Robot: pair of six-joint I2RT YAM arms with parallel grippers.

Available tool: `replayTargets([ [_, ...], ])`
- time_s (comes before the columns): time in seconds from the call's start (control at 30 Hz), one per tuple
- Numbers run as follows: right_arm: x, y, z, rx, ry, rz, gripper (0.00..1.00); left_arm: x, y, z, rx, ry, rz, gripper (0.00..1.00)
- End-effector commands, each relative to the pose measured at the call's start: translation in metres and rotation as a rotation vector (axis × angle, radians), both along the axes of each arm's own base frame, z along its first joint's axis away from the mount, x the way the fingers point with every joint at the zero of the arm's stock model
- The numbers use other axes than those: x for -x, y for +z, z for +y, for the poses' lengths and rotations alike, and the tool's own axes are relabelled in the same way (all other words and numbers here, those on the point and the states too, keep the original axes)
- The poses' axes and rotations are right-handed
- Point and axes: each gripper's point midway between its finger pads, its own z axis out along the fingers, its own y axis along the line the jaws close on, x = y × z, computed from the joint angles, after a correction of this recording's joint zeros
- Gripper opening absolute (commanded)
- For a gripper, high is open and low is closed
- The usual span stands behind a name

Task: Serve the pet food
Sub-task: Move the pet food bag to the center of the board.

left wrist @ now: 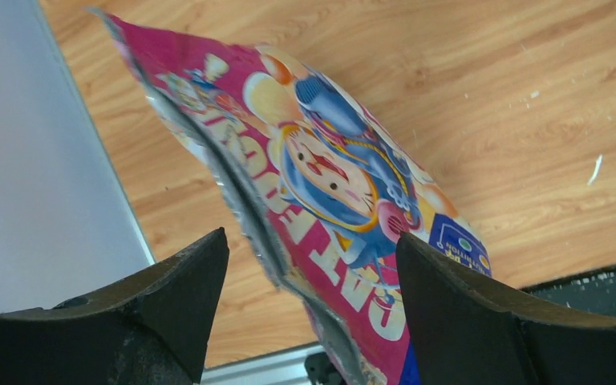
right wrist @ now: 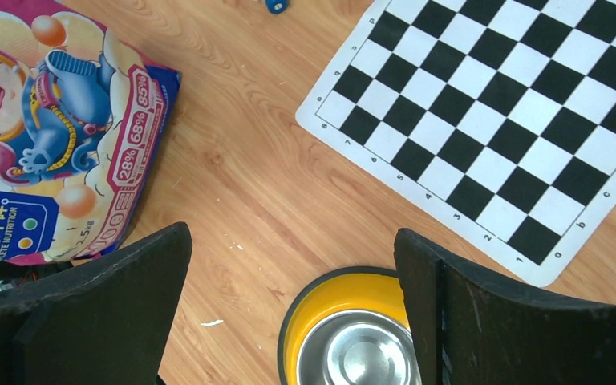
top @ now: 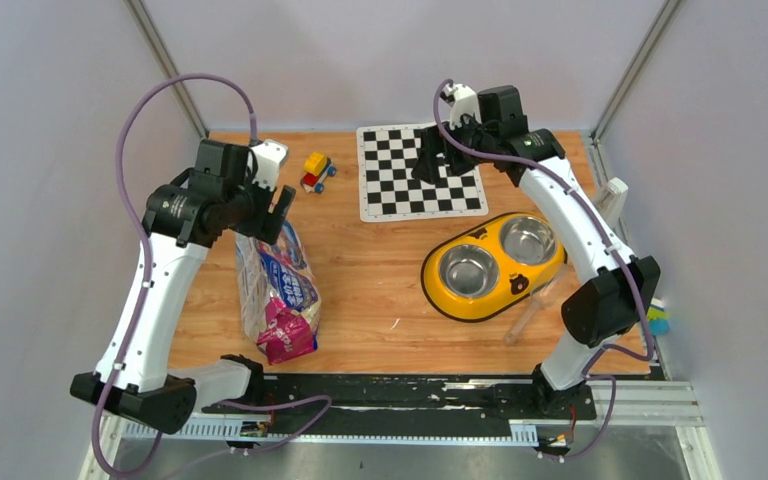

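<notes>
We find the left arm (top: 160,290) bent forward, wrist pitched down over the far end of the pet food bag (top: 280,290), which lies on the wooden surface (top: 380,270) at the left. The left fingers (left wrist: 168,313) stand wide apart, the bag's edge between them, untouched. The right arm (top: 570,210) reaches over the chessboard (top: 400,190). The right fingers (right wrist: 104,313) are likewise spread wide, holding nothing, above the chessboard.

Pink cat food bag (left wrist: 321,176) with cartoon character, upper edge between 2 spread black fingers (left wrist: 168,321) of left gripper (left wrist: 311,239), wooden table (left wrist: 489,104) beneath, grey wall (left wrist: 32,160) at left.
</notes>
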Motion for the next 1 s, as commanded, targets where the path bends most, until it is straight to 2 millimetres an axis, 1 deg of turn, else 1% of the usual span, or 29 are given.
replayTargets([
  [0.0, -0.002, 0.029, -0.008, -0.013, -0.029, -0.103, 1.0, 0.02, -0.03, -0.006, 0.02, -0.027, 0.143, 0.83],
  [0.07, -0.002, 0.029, -0.011, -0.004, -0.04, -0.108, 1.0, 0.025, -0.037, -0.004, 0.009, -0.034, 0.161, 0.83],
  [0.17, -0.006, 0.028, -0.017, 0.024, -0.067, -0.125, 1.0, 0.033, -0.036, -0.002, 0.009, -0.042, 0.161, 0.82],
  [0.2, -0.007, 0.025, -0.019, 0.034, -0.075, -0.126, 1.0, 0.035, -0.034, -0.001, 0.01, -0.042, 0.16, 0.8],
  [0.27, -0.008, 0.025, -0.021, 0.041, -0.082, -0.131, 1.0, 0.041, -0.03, -0.004, 0.032, -0.056, 0.154, 0.74],
  [0.3, -0.008, 0.026, -0.02, 0.041, -0.082, -0.133, 1.0, 0.042, -0.028, -0.005, 0.04, -0.057, 0.149, 0.67],
  [0.33, -0.008, 0.026, -0.02, 0.041, -0.081, -0.133, 1.0, 0.043, -0.027, -0.005, 0.043, -0.056, 0.147, 0.61],
  [0.37, -0.009, 0.027, -0.021, 0.041, -0.083, -0.137, 1.0, 0.044, -0.026, -0.005, 0.048, -0.057, 0.145, 0.5],
  [0.4, -0.01, 0.028, -0.021, 0.042, -0.084, -0.139, 1.0, 0.045, -0.026, -0.006, 0.051, -0.059, 0.146, 0.44],
  [0.43, -0.01, 0.028, -0.021, 0.042, -0.085, -0.141, 1.0, 0.045, -0.026, -0.006, 0.053, -0.059, 0.147, 0.33],
  [0.47, -0.01, 0.029, -0.021, 0.042, -0.087, -0.144, 1.0, 0.045, -0.026, -0.007, 0.054, -0.061, 0.148, 0.28],
  [0.5, -0.01, 0.029, -0.022, 0.044, -0.089, -0.144, 1.0, 0.043, -0.026, -0.007, 0.054, -0.063, 0.148, 0.17],
  [0.57, -0.009, 0.03, -0.022, 0.044, -0.089, -0.148, 1.0, 0.04, -0.024, -0.007, 0.047, -0.066, 0.143, 0.06],
  [0.6, -0.009, 0.03, -0.022, 0.044, -0.089, -0.148, 1.0, 0.035, -0.024, -0.007, 0.039, -0.064, 0.143, 0.03],
  [0.63, -0.009, 0.03, -0.023, 0.045, -0.088, -0.15, 1.0, 0.031, -0.018, -0.007, 0.034, -0.065, 0.122, 0.0],
  [0.67, -0.009, 0.029, -0.023, 0.047, -0.09, -0.151, 1.0, 0.024, -0.017, -0.007, 0.023, -0.063, 0.115, 0.0],
  [0.7, -0.009, 0.029, -0.023, 0.049, -0.092, -0.153, 1.0, 0.019, -0.009, -0.007, 0.021, -0.07, 0.09, 0.0],
  [0.73, -0.01, 0.03, -0.024, 0.051, -0.094, -0.156, 1.0, 0.011, -0.007, -0.005, -0.002, -0.063, 0.08, 0.0],
  [0.77, -0.011, 0.03, -0.025, 0.054, -0.098, -0.16, 1.0, 0.005, 0.004, -0.005, -0.001, -0.062, 0.046, 0.0],
  [0.8, -0.012, 0.031, -0.026, 0.057, -0.104, -0.164, 1.0, -0.002, 0.007, -0.007, -0.006, -0.067, 0.042, 0.0],
  [0.83, -0.013, 0.032, -0.027, 0.059, -0.106, -0.169, 1.0, -0.006, 0.019, -0.008, 0.002, -0.073, 0.01, 0.0],
  [0.87, -0.013, 0.033, -0.028, 0.059, -0.11, -0.17, 1.0, -0.011, 0.022, -0.012, 0.004, -0.087, 0.008, 0.0],
  [0.9, -0.013, 0.034, -0.029, 0.057, -0.112, -0.173, 1.0, -0.015, 0.04, -0.013, 0.015, -0.093, -0.042, 0.0],
  [0.93, -0.015, 0.035, -0.031, 0.059, -0.119, -0.175, 1.0, -0.019, 0.039, -0.018, 0.016, -0.116, -0.034, 0.0],
  [0.97, -0.015, 0.036, -0.033, 0.06, -0.126, -0.178, 1.0, -0.021, 0.048, -0.021, 0.024, -0.131, -0.058, 0.0],
])
